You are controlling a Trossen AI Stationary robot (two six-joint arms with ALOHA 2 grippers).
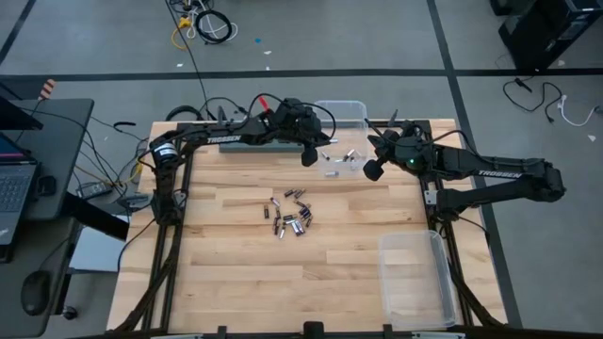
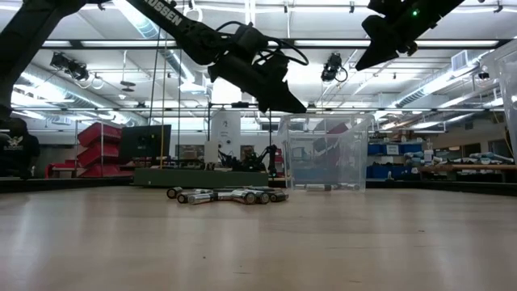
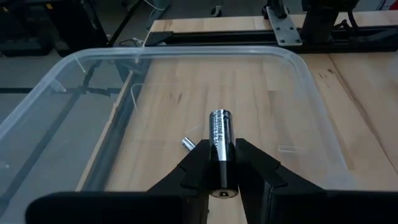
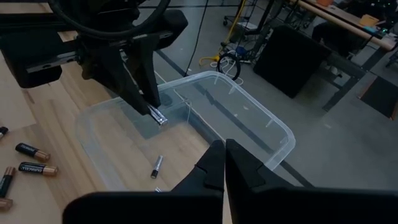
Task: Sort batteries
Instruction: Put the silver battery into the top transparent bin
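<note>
A pile of small batteries [image 1: 290, 218] [image 2: 226, 196], some dark with copper ends and some silvery, lies on the wooden table near its middle. A clear bin [image 1: 341, 105] [image 3: 292, 59] [image 4: 273, 124] stands at the far edge, with a few cells [image 4: 157, 166] [image 3: 188, 144] on its floor. My left gripper [image 1: 309, 156] [image 3: 222, 148] hangs over this bin, shut on a silvery battery [image 3: 220, 127]. My right gripper [image 1: 373, 170] [image 4: 224, 167] hovers just right of the bin, shut and empty. My left gripper pinches the silvery battery between its two fingers [image 3: 249, 155], and the cell lies along them. Its free end [image 3: 221, 116] [image 4: 159, 117] juts out beyond the fingertips. The fingers slant down from above, and the battery is lifted clear over the bin's floor.
A second clear bin [image 1: 415, 279] sits at the table's near right corner. A green power strip [image 2: 198, 176] lies along the far edge beneath the left arm. Bare wood spreads around the pile. A laptop [image 1: 14, 188] stands on a stand left of the table.
</note>
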